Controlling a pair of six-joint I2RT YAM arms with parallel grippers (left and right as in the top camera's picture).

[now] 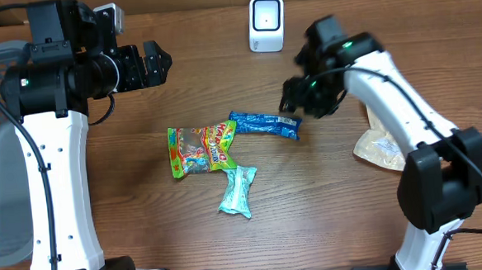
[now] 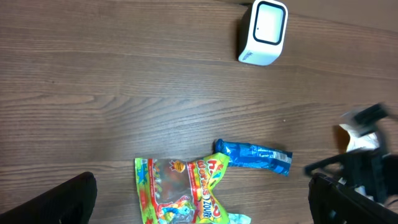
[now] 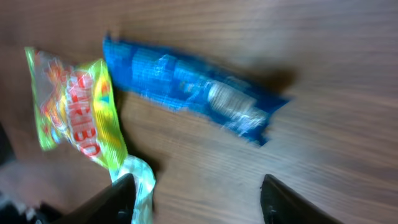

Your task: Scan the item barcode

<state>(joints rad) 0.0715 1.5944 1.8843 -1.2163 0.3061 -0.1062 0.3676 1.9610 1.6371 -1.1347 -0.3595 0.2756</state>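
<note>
— Blue packet: where is it?
— Flat on the tabletop, just ahead of the right jaws, touching neither finger.
— And those jaws?
— Partly apart, holding nothing. Left jaws gape wide, also empty, well away from the packet.
— Scanner?
— Upright, beyond both jaws.

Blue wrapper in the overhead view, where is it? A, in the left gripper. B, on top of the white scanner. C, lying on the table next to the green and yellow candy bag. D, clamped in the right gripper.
C: the blue wrapper lies flat on the table, its left end at the candy bag, while the right gripper is open near it and holds nothing.
</note>
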